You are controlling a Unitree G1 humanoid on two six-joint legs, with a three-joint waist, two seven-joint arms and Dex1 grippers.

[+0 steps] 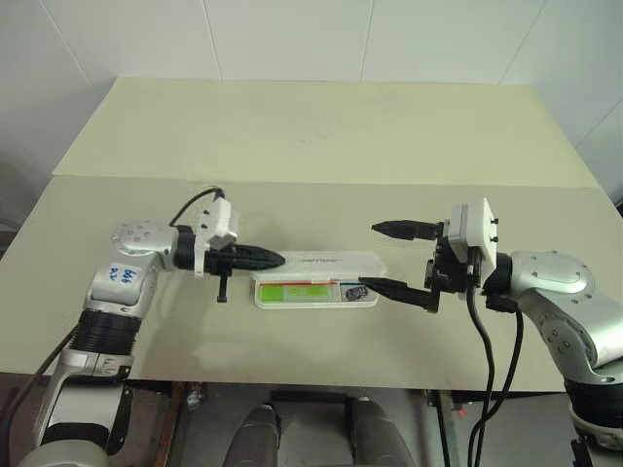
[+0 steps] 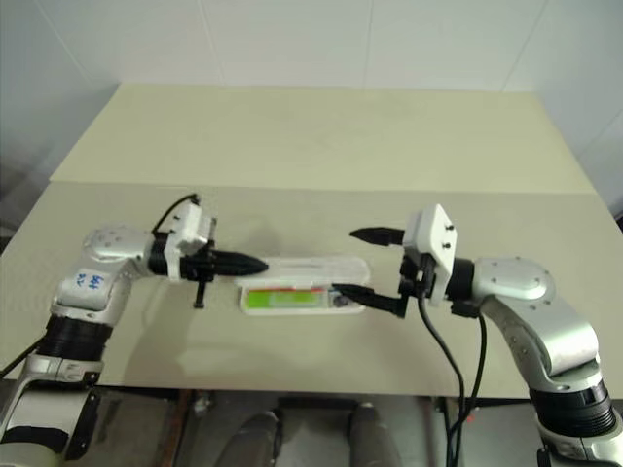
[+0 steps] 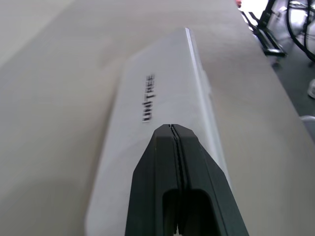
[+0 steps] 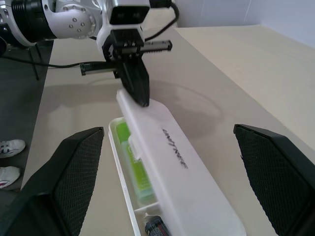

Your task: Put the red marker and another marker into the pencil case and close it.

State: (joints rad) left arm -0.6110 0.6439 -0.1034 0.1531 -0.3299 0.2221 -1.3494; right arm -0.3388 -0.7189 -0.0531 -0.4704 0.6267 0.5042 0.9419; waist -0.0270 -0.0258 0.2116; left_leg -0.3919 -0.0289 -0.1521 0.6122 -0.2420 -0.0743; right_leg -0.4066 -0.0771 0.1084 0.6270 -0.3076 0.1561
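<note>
Landmark: pencil case (image 1: 316, 289), white, on the tan table (image 1: 321, 136), lid (image 4: 172, 147) partly raised.

- Left gripper (image 1: 277, 259): at the case's left end, fingers pressed together, tip at the lid's left edge; contact cannot be told.
- Another marker (image 1: 297, 292): lime-green, lying inside the case's tray.
- Red marker (image 1: 307, 282): inside the case, along the tray's far side, under the lid.
- Right gripper (image 1: 392, 258): at the case's right end, fingers spread wide, holding nothing.
</note>
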